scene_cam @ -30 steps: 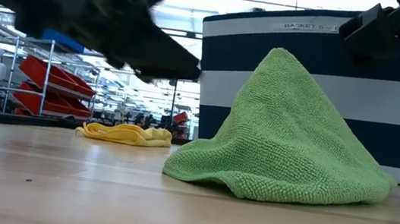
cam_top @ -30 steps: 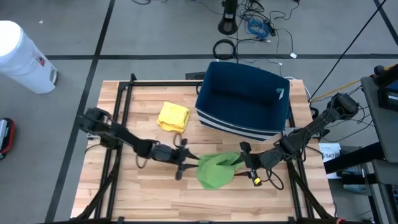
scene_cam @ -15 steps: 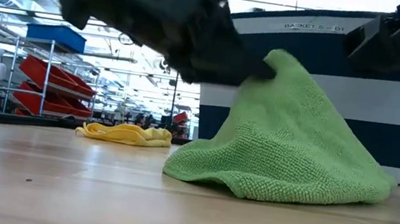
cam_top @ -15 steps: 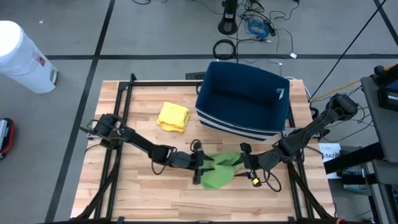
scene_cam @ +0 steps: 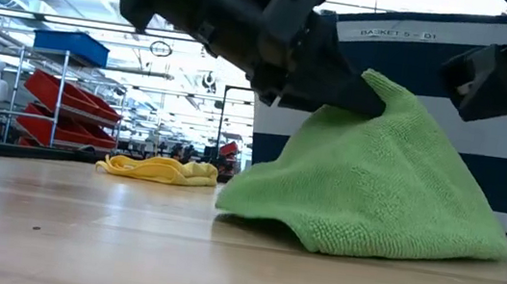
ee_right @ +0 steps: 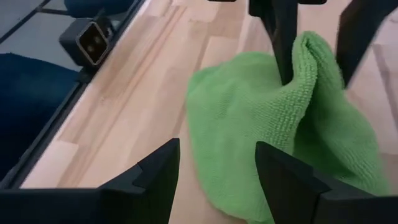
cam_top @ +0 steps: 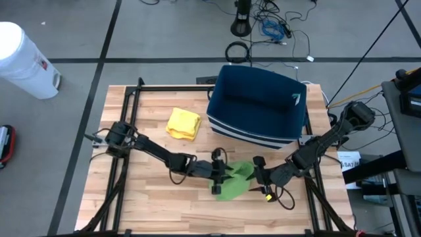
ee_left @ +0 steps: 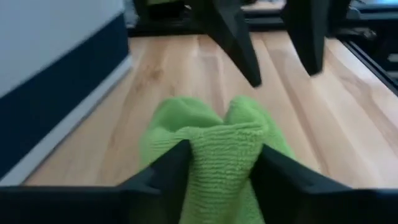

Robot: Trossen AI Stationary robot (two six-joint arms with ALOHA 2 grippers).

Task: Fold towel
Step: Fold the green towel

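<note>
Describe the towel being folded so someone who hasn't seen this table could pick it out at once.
Find the blue basket at the table's back. The green towel lies bunched on the wood just in front of it, between the two grippers, with the left gripper closing on a raised fold and the right gripper open beside it. The only other cloth, the yellow towel, lies alone beside the basket.

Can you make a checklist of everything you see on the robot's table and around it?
Surface: wooden table, towels and a basket on it.
Job's things: green towel bunched in a peak.
Clutter: yellow towel; blue striped basket.
Grippers: left gripper closing on a fold of the green towel; right gripper open beside it, holding nothing.
Cables: loose cables on the floor behind the table.
Surroundings: white bin; red shelves far off.
</note>
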